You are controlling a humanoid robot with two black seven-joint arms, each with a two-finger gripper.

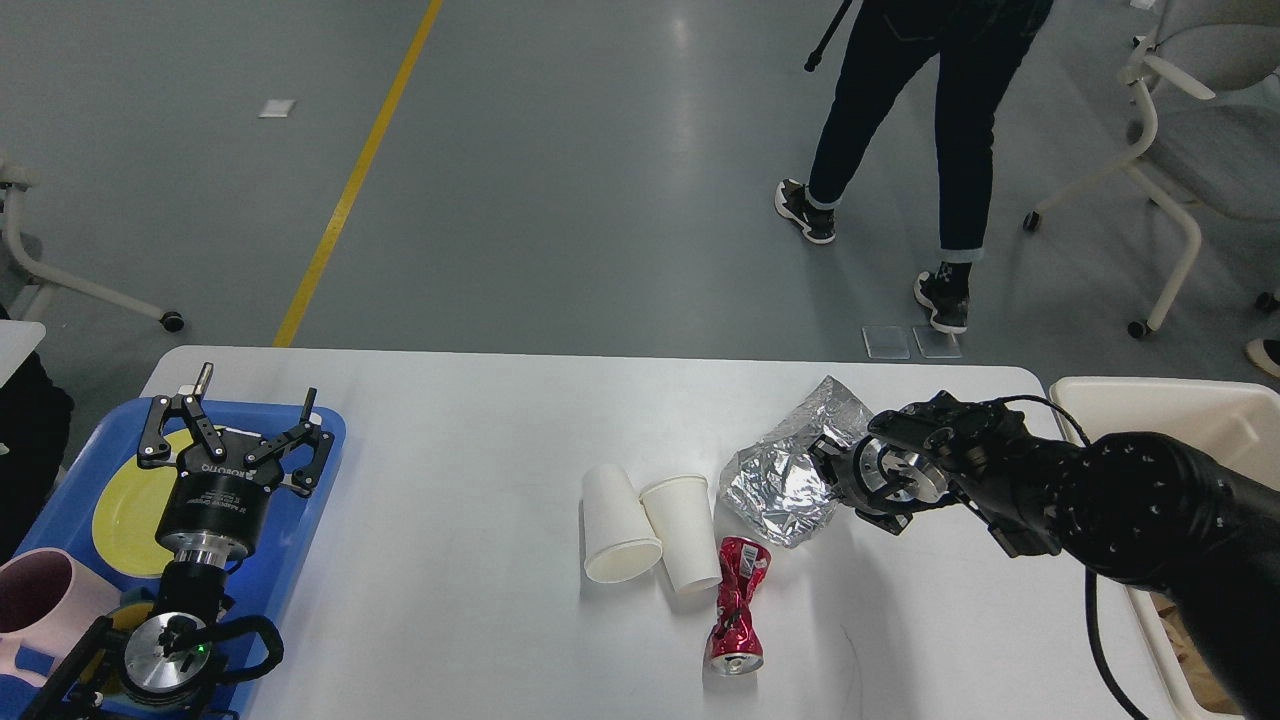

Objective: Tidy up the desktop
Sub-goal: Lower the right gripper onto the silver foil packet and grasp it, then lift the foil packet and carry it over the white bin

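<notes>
My right tool (pixel 832 478) is right up against the crumpled foil wrapper (pixel 790 470), reaching in low from the right, but it faces away from me and looks dark, so I cannot tell whether its fingers are spread or pinched on the foil. I judge the wrapper is the piece being cleared now, since it lies nearest the cream bin (pixel 1170 410) at the tabletop's right edge, the likely place for rubbish. The white tabletop (pixel 450 500) fills the middle of my view, and the litter sits clustered right of centre: two white paper cups (pixel 650 535) tipped on their sides and touching, a crushed red can (pixel 738 605) just beside them, the foil just beyond. My left tool (pixel 238 438) hovers over the blue tray (pixel 300 540) at the left edge with its fingers spread wide and nothing between them, above a yellow plate (pixel 125 510); a pink mug (pixel 40 600) rests nearer me. Dishes seem sorted left, rubbish right.
</notes>
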